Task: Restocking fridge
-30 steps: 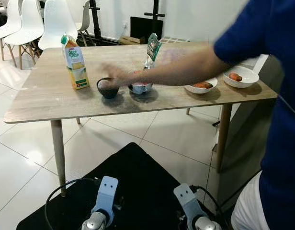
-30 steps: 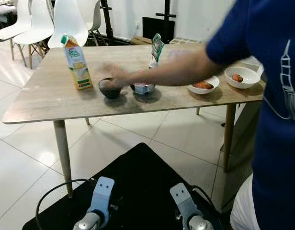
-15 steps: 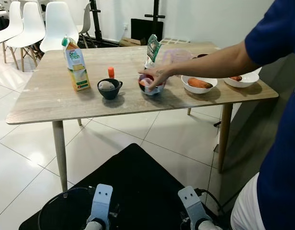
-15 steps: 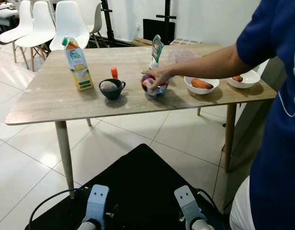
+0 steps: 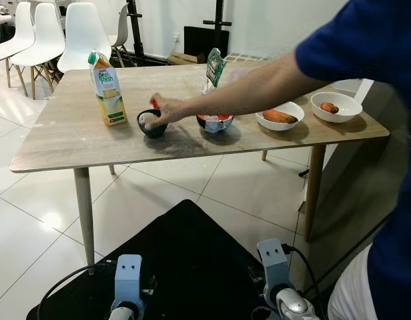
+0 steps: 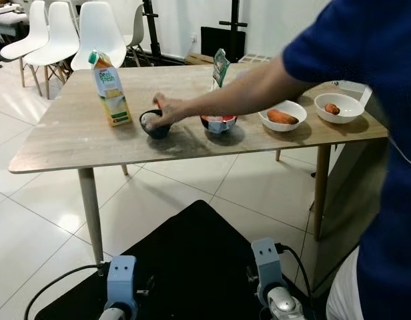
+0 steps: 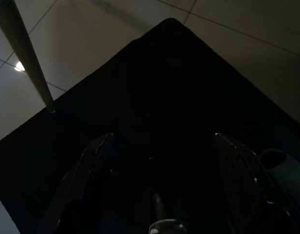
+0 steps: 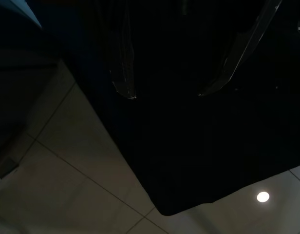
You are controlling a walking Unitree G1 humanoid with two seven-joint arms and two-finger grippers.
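Juice carton (image 5: 107, 89) upright near table's (image 5: 59, 143) left edge, bowls along front edge. Person's hand (image 5: 164, 110) on dark cup (image 5: 152, 125). Left gripper (image 7: 159, 141) and right gripper (image 8: 181, 73) hang over black mat (image 5: 185, 260), fingers spread wide, empty. Best wait for hand clearing, then approach carton squarely.

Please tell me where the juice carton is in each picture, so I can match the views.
Left eye view: the juice carton stands upright on the table's left part, left of the dark cup.
Right eye view: the same spot, left of the cup a person's hand touches.
Wrist views: dark mat and floor tiles.
Shared landmark: the dark cup.
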